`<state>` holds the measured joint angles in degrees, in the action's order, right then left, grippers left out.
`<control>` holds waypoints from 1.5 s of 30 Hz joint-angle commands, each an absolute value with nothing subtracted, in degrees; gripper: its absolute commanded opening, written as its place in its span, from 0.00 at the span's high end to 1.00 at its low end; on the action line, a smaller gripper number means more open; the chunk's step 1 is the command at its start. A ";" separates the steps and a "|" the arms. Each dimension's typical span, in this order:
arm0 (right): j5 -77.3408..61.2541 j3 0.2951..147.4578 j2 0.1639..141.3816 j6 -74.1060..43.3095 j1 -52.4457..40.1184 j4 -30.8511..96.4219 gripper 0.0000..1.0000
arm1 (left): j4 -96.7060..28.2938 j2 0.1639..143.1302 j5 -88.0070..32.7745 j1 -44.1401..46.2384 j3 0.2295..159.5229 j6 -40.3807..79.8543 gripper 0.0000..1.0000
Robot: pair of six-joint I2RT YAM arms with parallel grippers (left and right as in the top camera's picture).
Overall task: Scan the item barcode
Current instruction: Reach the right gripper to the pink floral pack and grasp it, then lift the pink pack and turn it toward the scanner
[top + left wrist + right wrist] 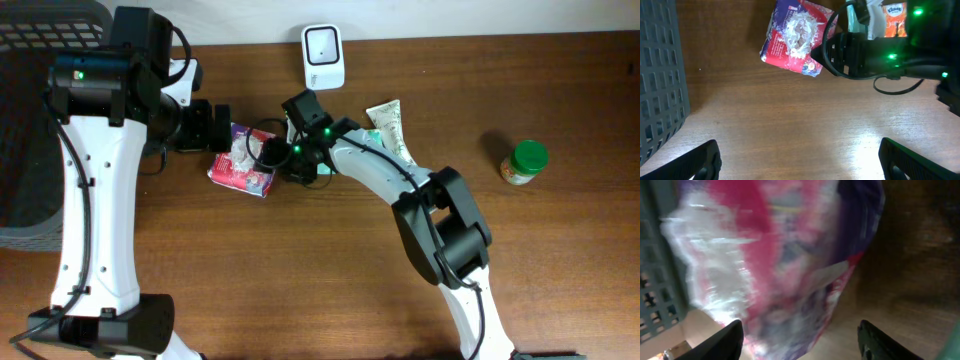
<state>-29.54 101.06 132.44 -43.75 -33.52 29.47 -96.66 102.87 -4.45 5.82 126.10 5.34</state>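
While it lies on the wooden table (300, 290) between the two arms, the crinkly bag (240, 160) shows red, pink and purple print with a white middle. The right gripper (802, 340) has its jaws spread at the bag's edge, not pinching it. The left gripper (800, 160) hangs nearby, jaws wide apart.

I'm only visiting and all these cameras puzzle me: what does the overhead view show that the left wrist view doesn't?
Only the overhead view shows the white scanner near the table's top edge in the picture, the green-lidded jar standing alone, and both arms whole. Only the left wrist view shows the orange Kleenex pack with its name readable, and the left gripper's own fingertips, wide apart. Both show the red and purple packet, the right gripper at it, the dark basket and the wooden table.
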 commanded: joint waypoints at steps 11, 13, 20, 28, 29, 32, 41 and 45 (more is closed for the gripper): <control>-27.03 104.99 134.04 -31.48 -27.59 40.07 0.96 | -96.73 102.69 -4.49 5.82 126.15 4.43 0.01; -22.09 107.90 131.79 -26.09 -24.93 47.94 0.96 | -96.73 102.69 -4.49 5.85 126.15 4.45 0.01; 3.36 118.34 129.32 -21.19 -19.59 67.79 0.96 | -96.73 102.69 -4.47 5.85 126.15 4.43 0.01; -25.93 118.30 129.45 -7.90 -15.75 67.20 0.61 | -96.73 102.69 -4.49 5.85 126.15 4.43 0.01; -25.93 118.24 129.88 -7.92 -16.12 68.27 0.41 | -96.73 102.69 -4.49 5.85 126.15 4.43 0.01; -27.59 115.33 131.59 -7.90 -16.56 67.99 0.31 | -96.73 102.69 -4.47 5.85 126.15 4.43 0.01; -44.40 95.70 131.98 -9.52 -16.93 47.62 0.84 | -96.73 102.69 -4.49 5.85 126.15 4.43 0.01; -41.50 101.25 131.02 -11.25 -17.02 50.96 0.96 | -96.71 102.69 -4.49 5.82 126.15 4.43 0.01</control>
<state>-44.29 97.21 131.74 -10.57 -16.38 47.75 -96.66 102.87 -4.45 5.82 126.10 5.34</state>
